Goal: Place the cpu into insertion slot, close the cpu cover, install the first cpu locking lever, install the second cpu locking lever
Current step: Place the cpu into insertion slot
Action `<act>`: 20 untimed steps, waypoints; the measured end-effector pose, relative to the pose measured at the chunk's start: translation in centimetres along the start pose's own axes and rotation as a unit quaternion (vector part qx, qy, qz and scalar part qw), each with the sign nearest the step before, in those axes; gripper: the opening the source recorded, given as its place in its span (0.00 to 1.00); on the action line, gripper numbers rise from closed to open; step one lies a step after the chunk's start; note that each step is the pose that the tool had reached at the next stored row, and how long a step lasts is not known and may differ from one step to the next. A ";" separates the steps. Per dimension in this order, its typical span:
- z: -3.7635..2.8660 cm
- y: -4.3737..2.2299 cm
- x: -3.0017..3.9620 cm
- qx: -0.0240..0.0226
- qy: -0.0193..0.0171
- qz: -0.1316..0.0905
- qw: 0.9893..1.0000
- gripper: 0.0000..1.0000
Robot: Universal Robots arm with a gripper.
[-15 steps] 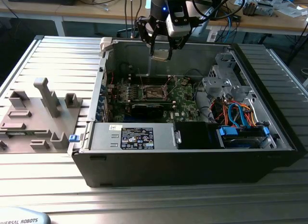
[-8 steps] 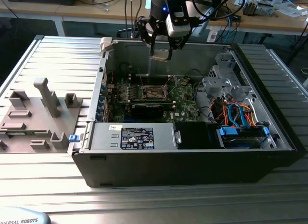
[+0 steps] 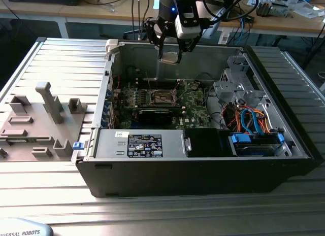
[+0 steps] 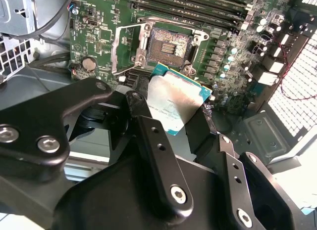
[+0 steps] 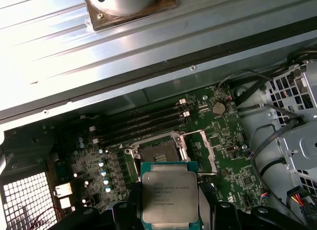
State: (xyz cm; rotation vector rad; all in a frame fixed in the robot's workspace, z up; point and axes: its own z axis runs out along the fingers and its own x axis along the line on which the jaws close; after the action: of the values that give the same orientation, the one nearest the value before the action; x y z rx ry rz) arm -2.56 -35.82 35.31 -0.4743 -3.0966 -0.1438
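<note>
Over the motherboard [image 5: 229, 141], the cpu [image 5: 170, 193] sits clamped within the hand [image 5: 170, 216].

One cpu [image 5: 170, 198], one insertion slot [image 5: 156, 152], one coin battery [image 5: 218, 108] and one computer case [image 3: 203, 175] are present.

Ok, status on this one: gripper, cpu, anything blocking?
Gripper shut on cpu, hanging above the motherboard. Insertion slot bare, cpu cover swung open. Nothing seen blocking the slot.
</note>
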 end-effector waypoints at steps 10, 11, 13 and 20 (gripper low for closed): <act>0.00 0.00 0.00 0.000 0.000 0.005 1.000 0.54; 0.00 0.00 0.00 0.000 -0.001 0.006 1.000 0.54; 0.00 0.00 0.00 0.000 -0.001 0.007 1.000 0.54; 0.00 0.00 0.00 0.000 -0.001 0.007 1.000 0.54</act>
State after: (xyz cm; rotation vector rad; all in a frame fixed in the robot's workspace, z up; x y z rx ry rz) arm -2.56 -35.82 35.32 -0.4974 -3.0937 -0.1438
